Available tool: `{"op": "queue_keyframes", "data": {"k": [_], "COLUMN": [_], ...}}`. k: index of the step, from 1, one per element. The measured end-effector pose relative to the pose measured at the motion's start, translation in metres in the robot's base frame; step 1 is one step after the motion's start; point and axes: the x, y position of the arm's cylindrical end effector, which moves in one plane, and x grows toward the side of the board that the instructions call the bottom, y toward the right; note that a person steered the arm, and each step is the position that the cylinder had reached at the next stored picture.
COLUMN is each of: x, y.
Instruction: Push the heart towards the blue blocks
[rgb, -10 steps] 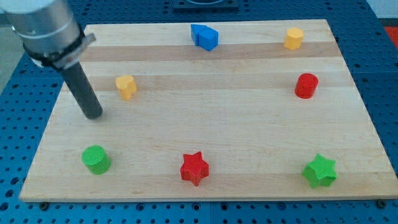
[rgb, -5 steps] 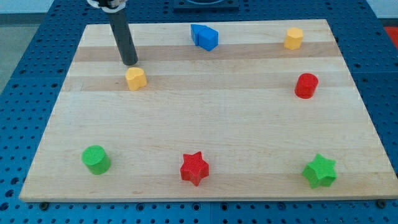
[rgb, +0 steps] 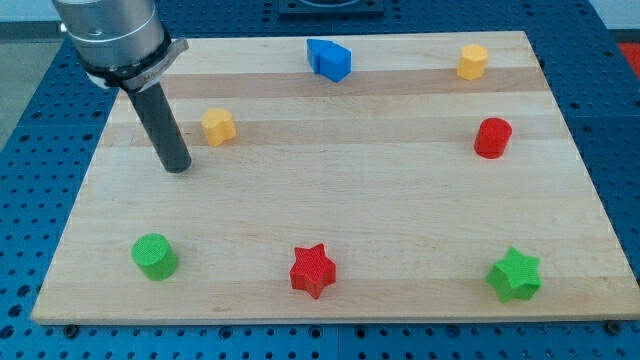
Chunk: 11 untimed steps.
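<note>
On the pale wooden board (rgb: 330, 200), the yellow heart (rgb: 218, 126), probably light, rigid and easy to slide, sits well left of the blue blocks (rgb: 329, 59), with my tip (rgb: 177, 166), jawless, just lower-left of it, suggesting contact on the heart's lower-left face.

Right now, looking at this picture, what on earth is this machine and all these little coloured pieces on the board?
It is a robot arm seen by one camera. It holds nothing: it ends in a dark rod, and my tip slides on the wooden board to push blocks. The tip sits just left of and slightly below the yellow heart, apart from it. The blue blocks, its target, lie at the view's top. Also there: a yellow block top right, a red cylinder at right, and along the bottom a green cylinder, red star and green star.
</note>
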Motion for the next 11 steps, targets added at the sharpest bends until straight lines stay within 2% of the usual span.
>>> {"op": "queue_keyframes", "data": {"k": [3, 5, 7, 9, 11], "x": [-0.104, -0.113, -0.043, -0.086, -0.108], "y": [0.103, 0.12, 0.054, 0.054, 0.083]}}
